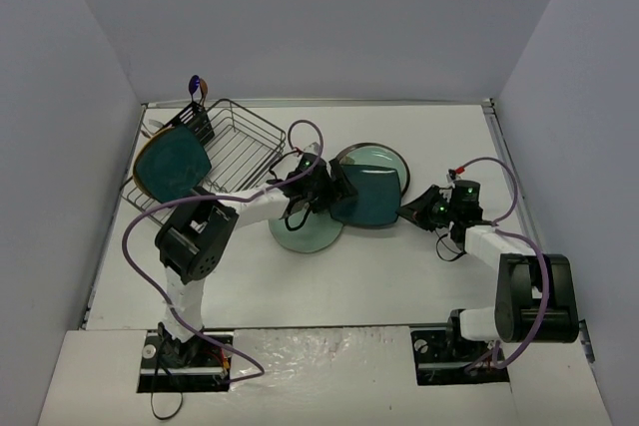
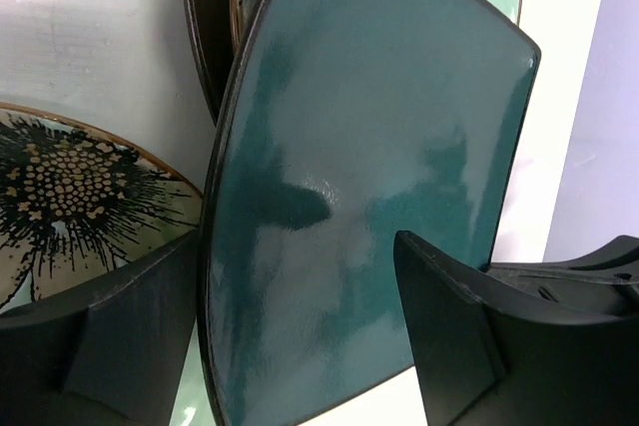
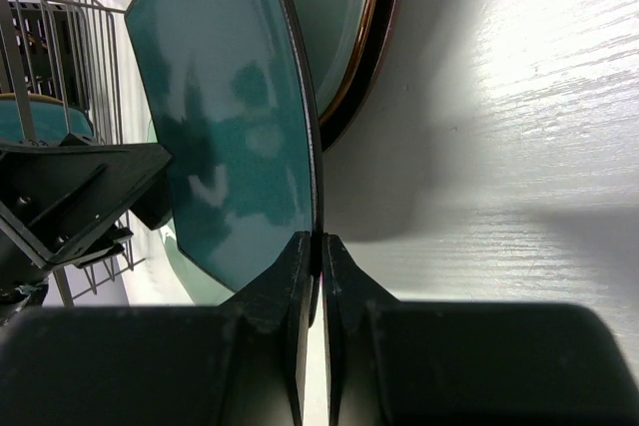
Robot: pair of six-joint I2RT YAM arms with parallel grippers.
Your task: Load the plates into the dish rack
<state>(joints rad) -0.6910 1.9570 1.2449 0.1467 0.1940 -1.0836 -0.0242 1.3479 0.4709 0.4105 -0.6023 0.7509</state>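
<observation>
The rounded-square teal plate is held tilted above the table between both arms. My right gripper is shut on its right rim; the right wrist view shows the fingertips pinching that rim of the plate. My left gripper is open, its jaws standing either side of the plate's left edge without closing on it. A round dark-rimmed teal plate lies under it. A pale green flower plate lies below the left gripper. The grey wire dish rack holds one teal plate.
The rack's cutlery basket stands at its far left corner with a utensil sticking up. The flower plate and the round plate's dark rim lie close under the left fingers. White walls enclose the table on three sides.
</observation>
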